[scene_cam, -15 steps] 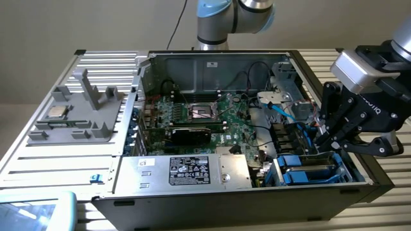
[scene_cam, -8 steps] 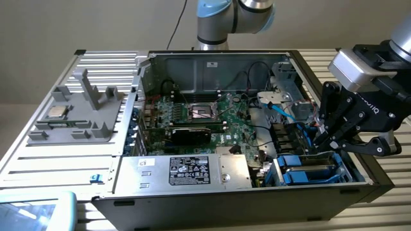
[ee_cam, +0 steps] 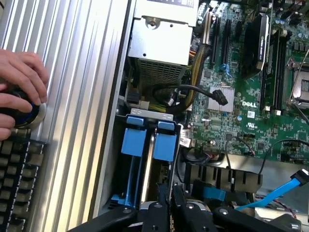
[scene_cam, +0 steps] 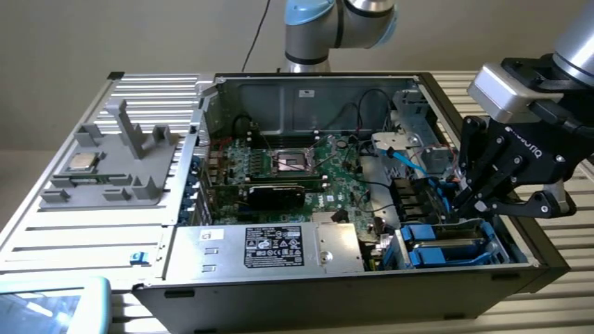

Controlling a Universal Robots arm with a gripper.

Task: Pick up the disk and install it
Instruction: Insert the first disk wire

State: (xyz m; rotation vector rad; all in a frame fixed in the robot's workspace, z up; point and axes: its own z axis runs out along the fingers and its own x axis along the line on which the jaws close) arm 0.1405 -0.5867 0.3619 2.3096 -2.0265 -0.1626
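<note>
The disk (ee_cam: 164,145) stands on edge in its bright blue carrier inside the drive bay of the open computer case (scene_cam: 186,202), next to a second blue carrier (ee_cam: 133,142). In the exterior view the two blue carriers (scene_cam: 446,245) sit in the bay at the case's near right corner. My gripper (scene_cam: 461,207) hangs just above that bay, its black fingers (ee_cam: 177,205) pressed together in line with the disk's near end. Whether the tips touch the carrier cannot be told. Nothing shows between them.
A silver power supply box (scene_cam: 269,247) lies beside the bay, the motherboard (scene_cam: 297,167) beyond it. A loose blue flat cable (scene_cam: 408,161) runs near the gripper. A grey fixture holding a small chip (scene_cam: 83,161) sits on the ribbed table. A person's hand (ee_cam: 19,92) rests on a round knob by a keyboard (ee_cam: 17,174).
</note>
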